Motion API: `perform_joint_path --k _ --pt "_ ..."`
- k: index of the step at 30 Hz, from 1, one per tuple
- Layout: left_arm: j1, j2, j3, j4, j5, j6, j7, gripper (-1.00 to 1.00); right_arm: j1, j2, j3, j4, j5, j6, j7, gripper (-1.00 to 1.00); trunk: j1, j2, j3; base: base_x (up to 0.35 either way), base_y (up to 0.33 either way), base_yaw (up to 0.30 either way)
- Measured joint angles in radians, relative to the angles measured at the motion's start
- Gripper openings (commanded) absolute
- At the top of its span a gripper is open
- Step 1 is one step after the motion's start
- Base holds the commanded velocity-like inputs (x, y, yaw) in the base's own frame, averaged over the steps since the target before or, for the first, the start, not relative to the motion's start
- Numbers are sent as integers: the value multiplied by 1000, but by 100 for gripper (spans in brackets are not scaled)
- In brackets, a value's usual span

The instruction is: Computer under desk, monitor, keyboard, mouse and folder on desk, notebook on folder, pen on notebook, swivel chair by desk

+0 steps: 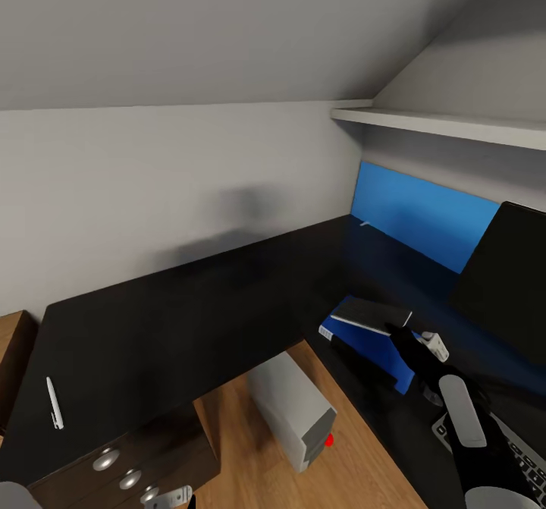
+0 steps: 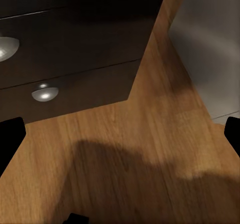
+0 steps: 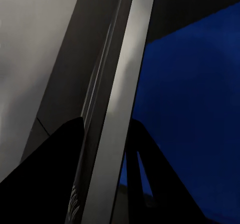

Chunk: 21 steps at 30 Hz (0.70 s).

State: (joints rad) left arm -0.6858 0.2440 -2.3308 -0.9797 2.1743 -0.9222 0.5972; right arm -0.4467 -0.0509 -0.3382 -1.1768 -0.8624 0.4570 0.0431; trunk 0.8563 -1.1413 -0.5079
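My right gripper (image 1: 400, 334) is shut on the near edge of the dark grey notebook (image 1: 370, 314), which lies flat just over the blue folder (image 1: 362, 337) on the black desk (image 1: 189, 312). In the right wrist view my fingers (image 3: 65, 154) clamp the notebook's pale edge (image 3: 127, 83), with the folder (image 3: 195, 103) behind it. The pen (image 1: 53, 403) lies on the desk's far left end. The monitor (image 1: 504, 274) stands at the right, with the keyboard (image 1: 523, 448) before it. The computer (image 1: 296, 410) stands under the desk. My left gripper (image 2: 120, 134) hangs open over the floor.
Dark drawers with round silver knobs (image 1: 106, 460) sit under the desk's left end, also close in the left wrist view (image 2: 45, 92). A white shelf (image 1: 447, 124) juts out above the blue back panel (image 1: 417, 213). Wood floor (image 1: 243, 456) lies between drawers and computer.
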Motion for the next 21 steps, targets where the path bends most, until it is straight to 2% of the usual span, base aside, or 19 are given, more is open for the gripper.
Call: perform_joint_path --k 13,14,21 --pt "0 0 0 0 0 0 0 100 0 0 0 -2 0 0 -1 -100 0 0 0 0 0 0" --pt "0 0 0 0 0 0 0 100 0 0 0 -2 0 0 -1 100 0 0 0 0 0 0" --pt "0 0 0 0 0 0 1 100 0 0 0 -2 1 -1 -1 100 0 0 0 0 0 0"
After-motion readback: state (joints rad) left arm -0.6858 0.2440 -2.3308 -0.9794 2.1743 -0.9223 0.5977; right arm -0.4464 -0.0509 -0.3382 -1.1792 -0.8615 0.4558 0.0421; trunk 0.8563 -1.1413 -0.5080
